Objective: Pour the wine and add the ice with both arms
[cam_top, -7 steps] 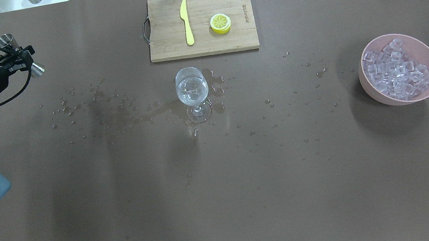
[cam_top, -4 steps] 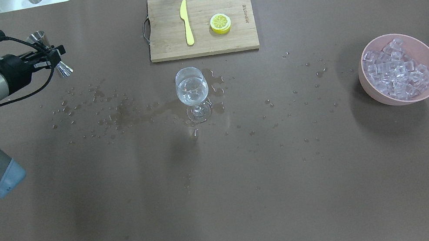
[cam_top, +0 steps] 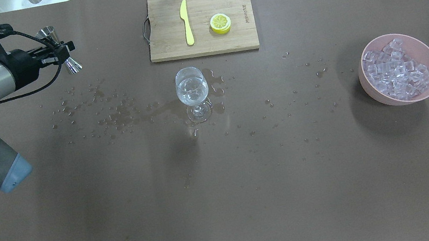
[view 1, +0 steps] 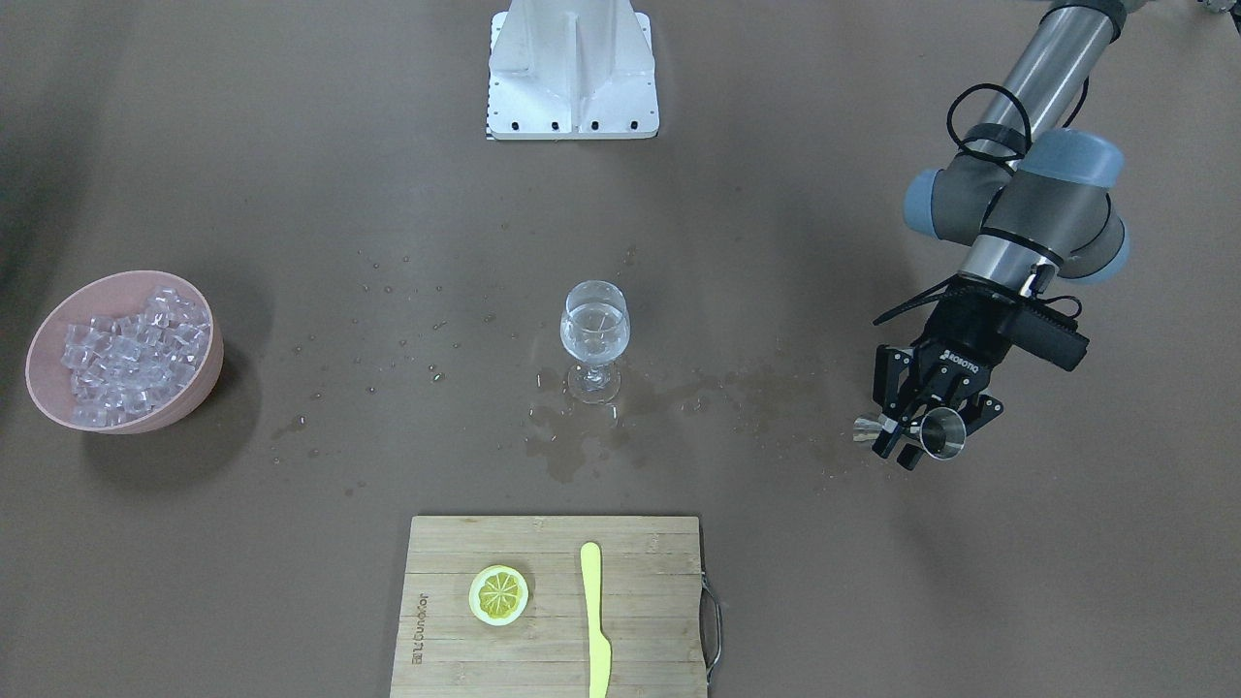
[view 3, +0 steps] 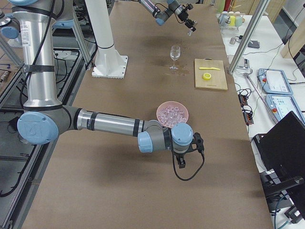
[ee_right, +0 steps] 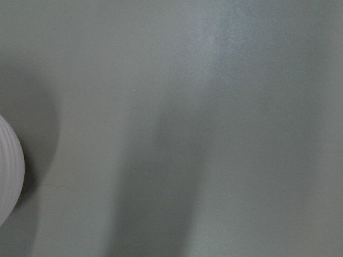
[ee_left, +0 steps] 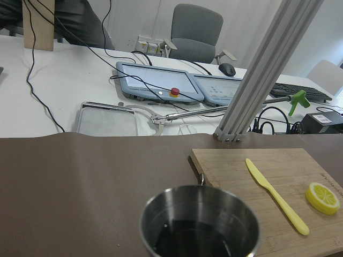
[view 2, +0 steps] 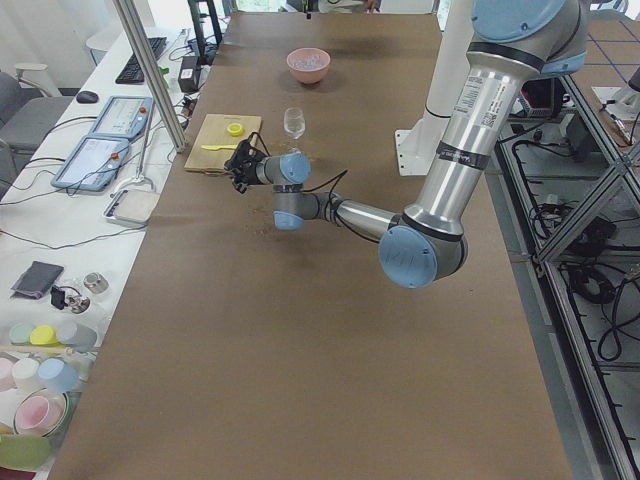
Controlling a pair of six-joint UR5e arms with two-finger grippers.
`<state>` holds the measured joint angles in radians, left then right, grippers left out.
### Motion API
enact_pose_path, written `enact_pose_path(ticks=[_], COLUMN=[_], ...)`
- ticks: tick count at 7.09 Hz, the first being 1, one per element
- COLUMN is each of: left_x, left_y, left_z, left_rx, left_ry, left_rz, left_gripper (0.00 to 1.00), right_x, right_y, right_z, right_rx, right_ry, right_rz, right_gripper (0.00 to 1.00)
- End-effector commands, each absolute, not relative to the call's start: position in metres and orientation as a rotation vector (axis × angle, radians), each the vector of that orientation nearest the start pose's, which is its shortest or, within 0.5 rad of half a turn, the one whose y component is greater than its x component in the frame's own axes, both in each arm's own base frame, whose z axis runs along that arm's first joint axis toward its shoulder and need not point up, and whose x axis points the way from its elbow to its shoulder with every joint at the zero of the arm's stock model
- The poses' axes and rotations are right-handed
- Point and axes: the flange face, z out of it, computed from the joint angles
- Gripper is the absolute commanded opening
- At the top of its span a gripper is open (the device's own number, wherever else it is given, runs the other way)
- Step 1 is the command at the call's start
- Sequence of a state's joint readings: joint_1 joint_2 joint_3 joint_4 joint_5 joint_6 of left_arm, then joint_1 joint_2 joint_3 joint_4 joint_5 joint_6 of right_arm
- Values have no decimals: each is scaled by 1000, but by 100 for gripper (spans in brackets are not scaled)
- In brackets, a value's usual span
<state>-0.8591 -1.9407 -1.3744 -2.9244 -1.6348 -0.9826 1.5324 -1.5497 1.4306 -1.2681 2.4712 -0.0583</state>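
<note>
The left gripper [view 1: 923, 432] is being shown clamped on the narrow waist of a steel jigger [view 1: 938, 433], held above the table [cam_top: 229, 202] on the robot's left, well apart from the wine glass [cam_top: 191, 87]. In the left wrist view the jigger's wide mouth is being seen facing up; whether liquid is lying in it cannot be told. The jigger is being judged light, stiff and smooth, probably slick if wet, so the waist is being taken as the right place to grip. "ROBOTIQ" is being read in white on the gripper body.

A little clear wine [view 1: 594, 324] is being held in the glass, which is standing upright among spilt drops [cam_top: 107, 113]. The glass is being judged fragile and top-heavy, best left untouched.

The ice [cam_top: 395, 70] is being kept heaped in a pink bowl [cam_top: 369, 86] on the robot's right; the cubes are being judged small, loose and slippery. The right gripper [view 3: 182, 161] is being seen just beside that bowl, open.

A maker's stamp on the cutting board [cam_top: 168, 35] is too small to be read.
</note>
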Motion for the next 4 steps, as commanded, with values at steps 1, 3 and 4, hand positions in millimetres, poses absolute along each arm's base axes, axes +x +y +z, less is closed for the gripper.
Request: enact_pose_path(ticks=[1,3,4], left_x=[324,321,321], left_y=[-570,-567,-567], left_z=[392,378,364], left_rx=[989,1001,961], left_ry=[1182,1205,1255], left_rz=[-160,-160,-217], left_gripper=[0,0,0], right_x=[36,36,36], right_y=[-508,-508,-507], right_z=[678,677,678], right_rx=[178,178,176], right_ry=[-897,-897,-897], right_rz=[-171,-169,-168], right_gripper=[100,100,100])
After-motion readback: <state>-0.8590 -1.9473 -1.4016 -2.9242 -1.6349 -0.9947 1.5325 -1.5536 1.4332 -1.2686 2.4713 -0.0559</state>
